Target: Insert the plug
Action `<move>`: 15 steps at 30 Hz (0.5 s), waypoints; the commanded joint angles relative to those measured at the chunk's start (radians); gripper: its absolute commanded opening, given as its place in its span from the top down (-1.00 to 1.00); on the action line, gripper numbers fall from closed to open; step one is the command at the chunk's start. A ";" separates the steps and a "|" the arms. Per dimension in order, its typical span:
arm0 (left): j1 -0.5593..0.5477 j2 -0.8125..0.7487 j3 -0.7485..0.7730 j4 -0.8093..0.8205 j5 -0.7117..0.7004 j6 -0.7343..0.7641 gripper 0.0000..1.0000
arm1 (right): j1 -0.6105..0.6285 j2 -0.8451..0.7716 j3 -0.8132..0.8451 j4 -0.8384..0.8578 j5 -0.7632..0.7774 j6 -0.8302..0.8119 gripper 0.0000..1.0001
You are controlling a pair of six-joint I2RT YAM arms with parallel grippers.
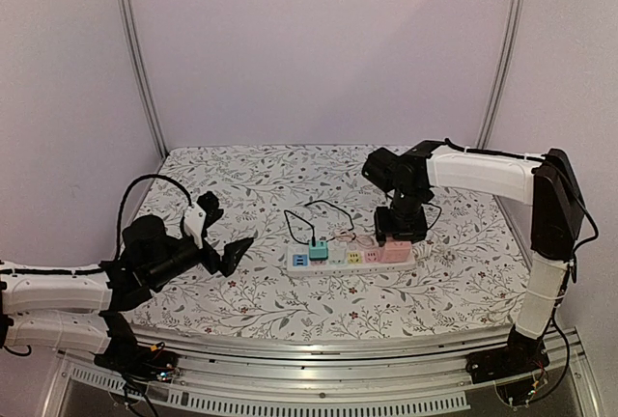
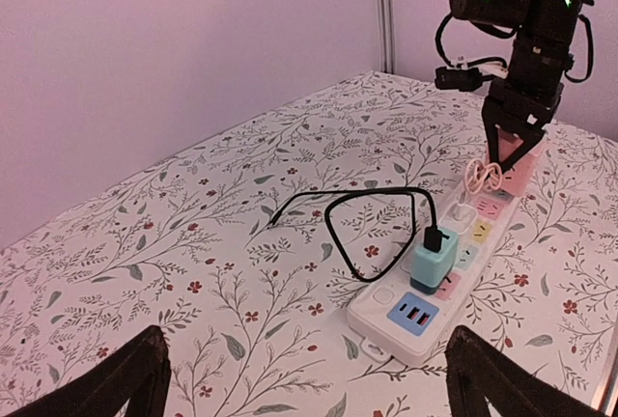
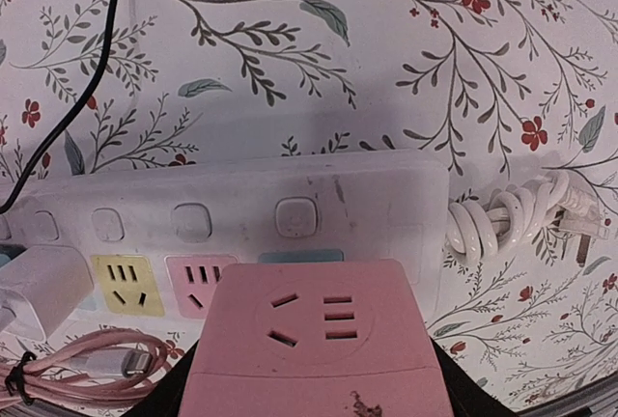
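Tablecloth (image 1: 241, 301) — floral — under power strip (image 1: 352, 257), pale walls (image 1: 319, 41) behind

Soft even pinkish light, faint shadows, sharp focus, no glare

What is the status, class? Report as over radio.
Left gripper open, standing off. Right gripper shut on pink plug over power strip end. Pink cable coiled beside it.

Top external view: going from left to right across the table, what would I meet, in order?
Open left pincer → teal cube charger plugged into the white power strip → pink square adapter block, gripped by the right pincer.
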 commanded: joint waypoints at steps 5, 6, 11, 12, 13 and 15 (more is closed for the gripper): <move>0.016 -0.010 -0.013 0.013 0.009 -0.004 -0.99 | -0.007 0.001 0.013 -0.012 0.023 -0.018 1.00; 0.016 -0.010 -0.013 0.014 0.009 -0.004 -0.99 | -0.007 0.008 0.010 -0.002 0.014 -0.019 1.00; 0.018 -0.012 -0.015 0.015 0.011 -0.002 -0.99 | -0.007 0.022 0.014 0.033 -0.022 -0.011 1.00; 0.018 -0.012 -0.016 0.016 0.012 -0.002 -0.99 | -0.007 0.021 0.016 0.037 -0.024 -0.010 1.00; 0.018 -0.012 -0.016 0.017 0.012 -0.002 -0.99 | -0.008 0.019 0.017 0.040 -0.025 -0.010 1.00; 0.018 -0.012 -0.018 0.018 0.014 -0.002 -0.99 | -0.008 0.019 0.014 0.041 -0.024 -0.009 1.00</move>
